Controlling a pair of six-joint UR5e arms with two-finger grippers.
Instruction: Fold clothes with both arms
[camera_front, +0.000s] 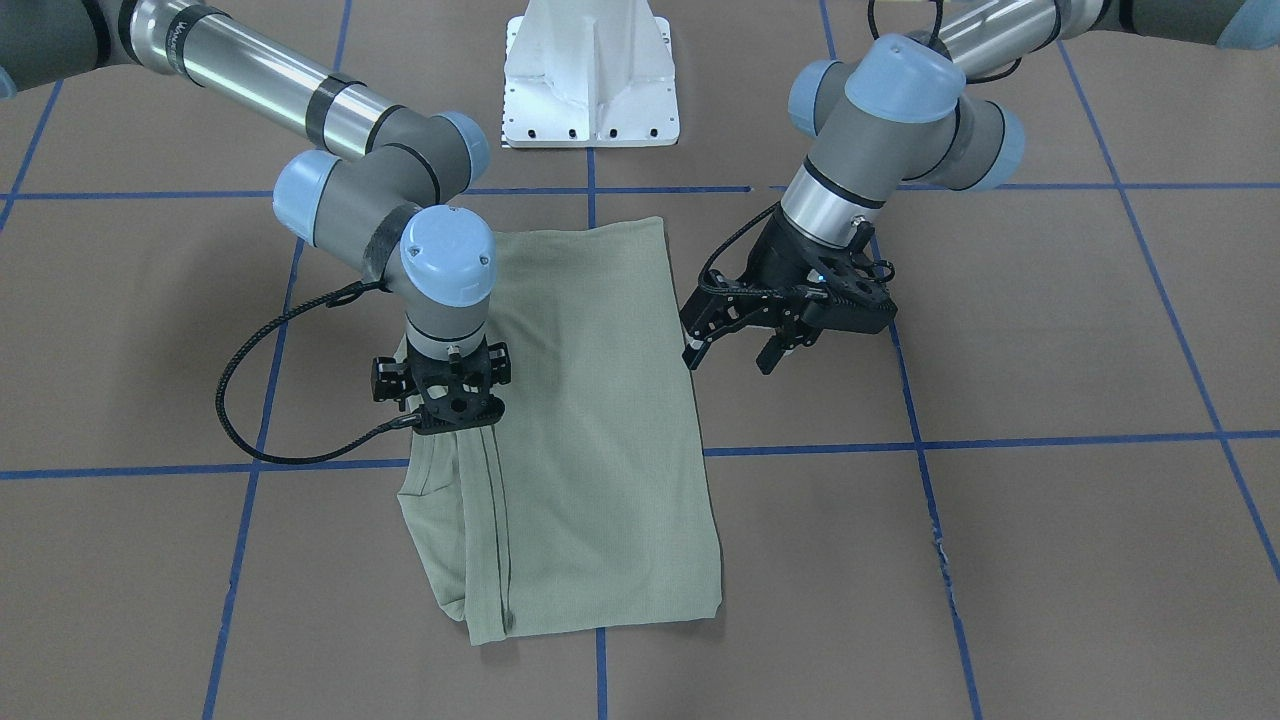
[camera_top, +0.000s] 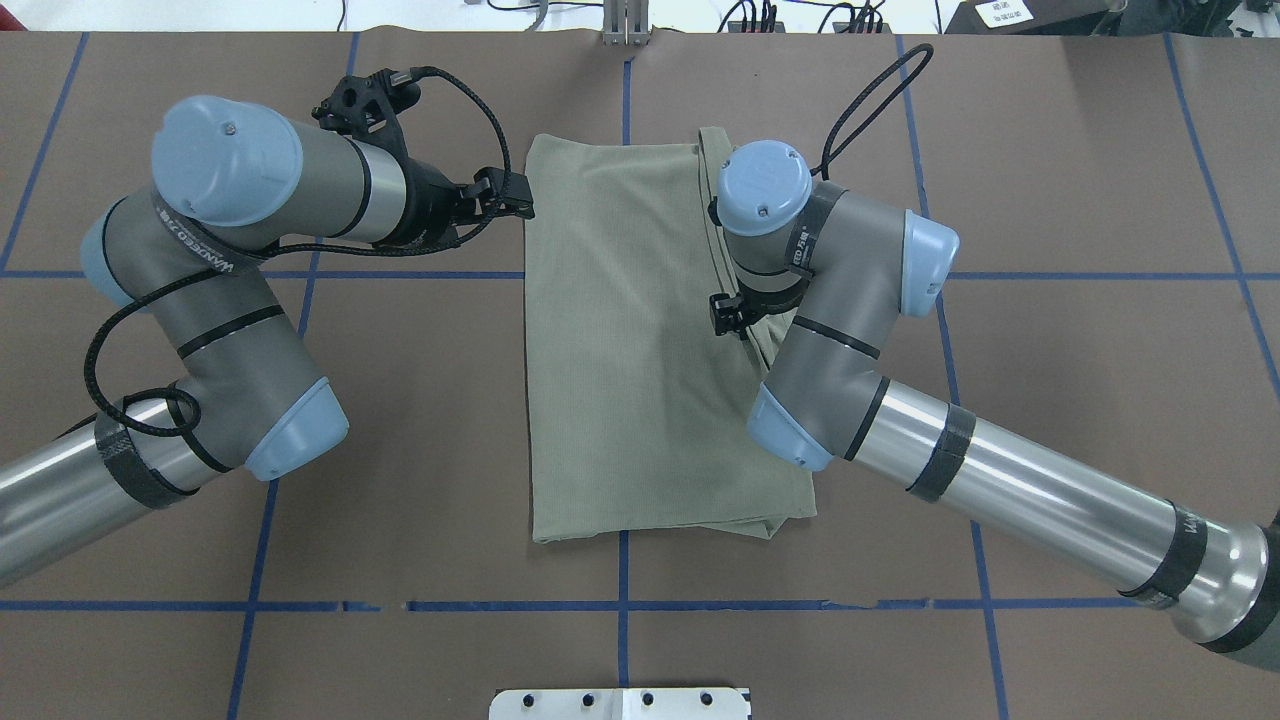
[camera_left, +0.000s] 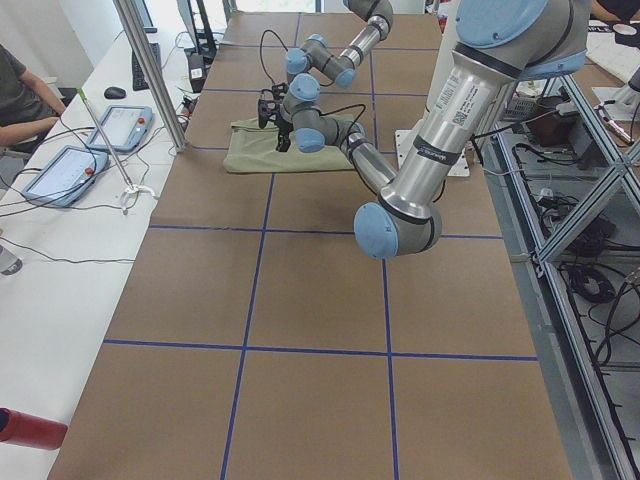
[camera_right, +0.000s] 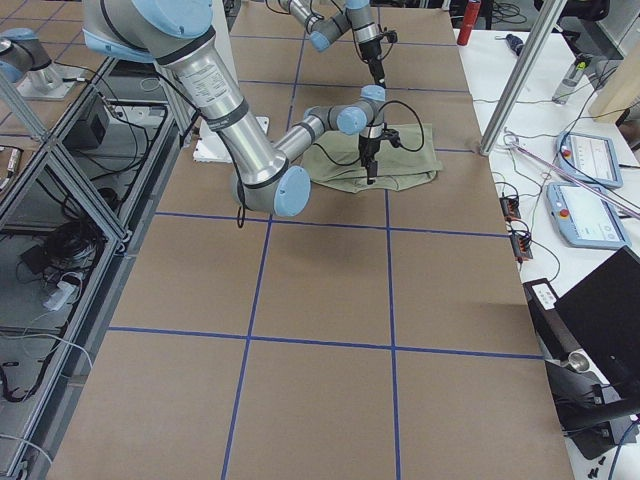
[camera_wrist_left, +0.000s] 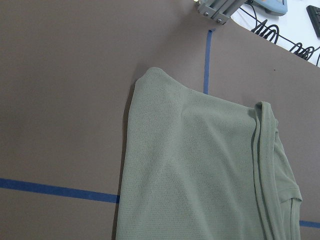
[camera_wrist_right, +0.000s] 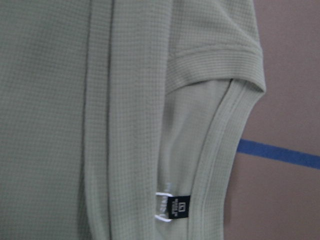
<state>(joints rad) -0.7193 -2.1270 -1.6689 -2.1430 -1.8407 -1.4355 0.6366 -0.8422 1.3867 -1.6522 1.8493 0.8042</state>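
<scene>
The brown surface (camera_front: 1050, 330), gridded with blue tape (camera_front: 1000, 438), carries everything. The right arm (camera_front: 350, 200) bends over the collar side of the shirt, and the left arm (camera_front: 880, 130) reaches in from the opposite side. The sage-green shirt (camera_front: 600, 400) lies mid-surface, folded into a long rectangle. The left gripper (camera_front: 730, 360) hovers at the shirt's edge, fingers spread. The right gripper (camera_front: 458, 415) points straight down at the cloth; I cannot tell whether its fingers pinch it. A dark tag (camera_wrist_right: 179, 207) lies inside the collar.

Overhead, front opposed, sides distant, wrist cameras close, all sharing shirt (camera_top: 630, 380)
</scene>
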